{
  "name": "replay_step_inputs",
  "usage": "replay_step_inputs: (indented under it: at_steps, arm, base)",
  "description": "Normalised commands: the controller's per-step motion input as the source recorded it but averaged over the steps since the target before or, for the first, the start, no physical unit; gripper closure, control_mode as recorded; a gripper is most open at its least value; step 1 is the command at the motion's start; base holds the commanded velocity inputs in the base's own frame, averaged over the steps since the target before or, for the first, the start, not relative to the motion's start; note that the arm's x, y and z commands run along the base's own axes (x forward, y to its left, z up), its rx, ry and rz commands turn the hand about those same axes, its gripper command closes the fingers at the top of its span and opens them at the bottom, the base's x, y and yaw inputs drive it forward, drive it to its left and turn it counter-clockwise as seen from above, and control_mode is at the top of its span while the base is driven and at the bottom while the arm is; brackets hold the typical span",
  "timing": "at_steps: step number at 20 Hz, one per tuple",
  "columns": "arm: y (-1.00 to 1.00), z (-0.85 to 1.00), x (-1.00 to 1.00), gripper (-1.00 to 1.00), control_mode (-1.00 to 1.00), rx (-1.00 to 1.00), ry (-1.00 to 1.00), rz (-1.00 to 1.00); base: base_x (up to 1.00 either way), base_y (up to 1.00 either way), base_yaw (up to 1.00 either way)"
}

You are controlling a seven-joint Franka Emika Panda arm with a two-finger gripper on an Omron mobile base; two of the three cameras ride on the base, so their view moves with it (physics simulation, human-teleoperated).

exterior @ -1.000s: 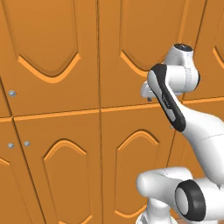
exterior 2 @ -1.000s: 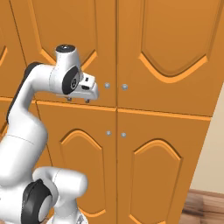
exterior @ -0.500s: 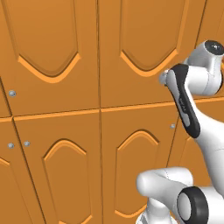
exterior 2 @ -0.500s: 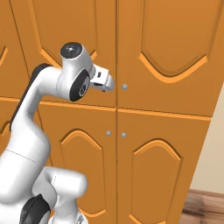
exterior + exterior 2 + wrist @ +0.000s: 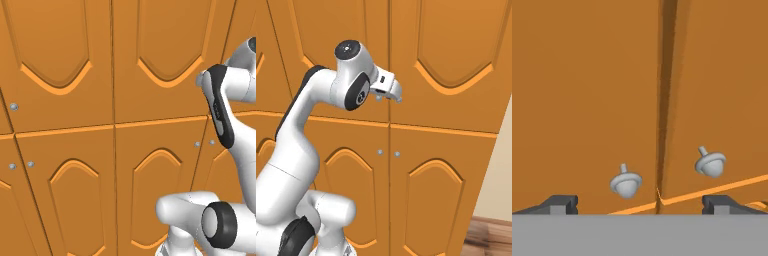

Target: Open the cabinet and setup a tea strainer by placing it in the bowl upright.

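Although the tall doors look heavy, the cabinet (image 5: 446, 60) should swing as one stiff slab on its hinges, so the judgement is that a steady pull will do more than a hard squeeze. Going left to right in the hand view, the left fingertip (image 5: 561, 202) comes first, low at the edge, then the left knob (image 5: 626, 183), then the dark seam between the two tall doors, then the right knob (image 5: 711, 163), and last the right fingertip. Both knobs are small, round and silvery, on short stems; they look smooth and likely slippery, so the sensible hold is across the stem or just behind the head, where the pads can hook and not slide off. Which of the two doors the task means cannot be told from these pictures alone.

The end effector (image 5: 640, 202) is released, its jaws spread about as wide as they go, with both knobs lying between the tips in the hand view. It grips nothing and touches nothing: bare orange wood shows past the tips, and the knobs sit ahead of them, near but apart. In the right base view the end effector (image 5: 389, 95) hangs just in front of the seam, near the bottom edge of the upper doors, pointing at the wood. The doors are shut, so the opening step is not yet done. The strainer and bowl are presumably behind them.
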Motion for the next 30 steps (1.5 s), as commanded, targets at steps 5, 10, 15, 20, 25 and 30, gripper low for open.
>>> replay_step_inputs:
  at_steps: [5,10,15,20,25,30]
  arm:
    - [-0.15,-0.02,0.01,-1.0,-1.0,0.0,0.0,-0.04]
    - [0.01,0.0,0.13,-1.0,-1.0,0.0,0.0,0.0]
    - [0.0,-0.02,0.24,-1.0,-1.0,0.0,0.0,0.0]
    - [0.0,-0.05,0.16,-1.0,-1.0,0.0,0.0,0.01]
    - [0.01,-0.12,0.02,-1.0,-1.0,0.0,0.0,0.01]
    - [0.12,-0.17,0.0,-1.0,-1.0,0.0,0.0,0.01]
  base:
    - [0.0,0.0,0.0]
    - [0.0,0.0,0.0]
    - [0.0,0.0,0.0]
    - [0.0,0.0,0.0]
    - [0.0,0.0,0.0]
    - [0.0,0.0,0.0]
